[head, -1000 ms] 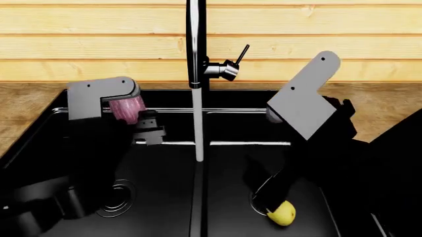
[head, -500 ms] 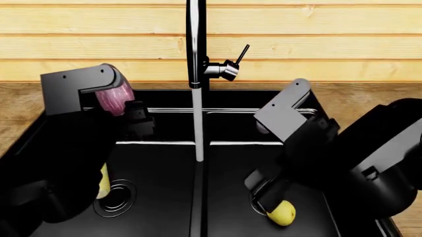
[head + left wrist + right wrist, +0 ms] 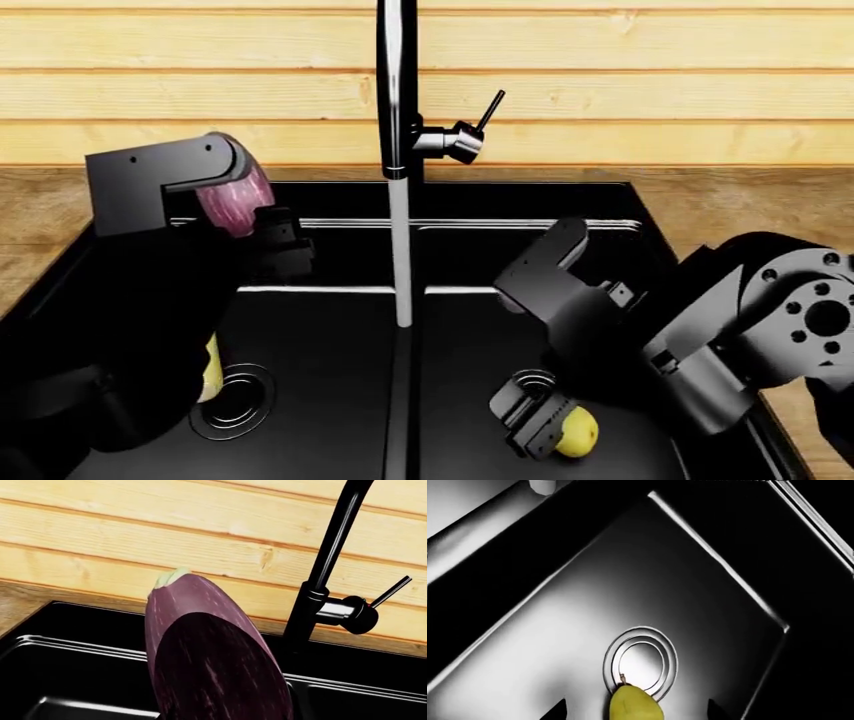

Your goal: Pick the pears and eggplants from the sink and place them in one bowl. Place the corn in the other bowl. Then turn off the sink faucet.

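The left gripper (image 3: 247, 215) is clamped on the purple eggplant (image 3: 207, 655) above the black sink's (image 3: 534, 195) left basin, while the right gripper (image 3: 541, 425), jaws spread, straddles the yellow-green pear (image 3: 577, 432) lying just beside the right basin's drain (image 3: 640, 661).

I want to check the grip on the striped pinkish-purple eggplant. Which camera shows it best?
The left wrist view: the striped pinkish-purple eggplant fills the frame, pale stem end up, though the fingers holding it are out of sight. The head view shows only a sliver beside the left gripper. The right wrist view shows none of it.
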Available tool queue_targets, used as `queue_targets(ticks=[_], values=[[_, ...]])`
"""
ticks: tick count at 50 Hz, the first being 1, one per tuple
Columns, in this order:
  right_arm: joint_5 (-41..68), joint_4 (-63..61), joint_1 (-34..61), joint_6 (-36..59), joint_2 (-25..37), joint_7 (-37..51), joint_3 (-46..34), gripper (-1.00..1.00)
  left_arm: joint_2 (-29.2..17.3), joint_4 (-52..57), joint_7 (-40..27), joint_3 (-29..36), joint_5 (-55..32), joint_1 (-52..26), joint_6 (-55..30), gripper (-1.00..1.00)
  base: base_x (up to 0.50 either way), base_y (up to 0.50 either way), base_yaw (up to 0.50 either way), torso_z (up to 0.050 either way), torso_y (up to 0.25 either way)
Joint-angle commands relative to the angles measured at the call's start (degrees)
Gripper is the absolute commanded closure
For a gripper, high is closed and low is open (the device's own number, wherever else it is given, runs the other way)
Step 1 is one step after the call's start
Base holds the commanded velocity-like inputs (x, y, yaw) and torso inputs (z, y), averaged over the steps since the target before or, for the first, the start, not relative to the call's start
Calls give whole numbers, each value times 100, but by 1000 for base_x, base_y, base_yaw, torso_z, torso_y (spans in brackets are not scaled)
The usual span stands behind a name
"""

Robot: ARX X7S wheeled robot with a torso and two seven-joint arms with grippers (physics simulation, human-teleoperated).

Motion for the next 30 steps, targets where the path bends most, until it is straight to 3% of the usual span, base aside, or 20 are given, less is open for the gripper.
queue_targets(ticks=[1, 30], values=[[-383, 211, -117, 90, -90, -430, -118, -100, -13, -10, -12, 21, -20, 3, 69, 100, 0, 0, 0, 0, 0], [-1929, 632, -631, -187, -19, -1769, -459, -100, -7, -42, 67, 113, 31, 46, 149, 100, 0, 0, 0, 0, 0]])
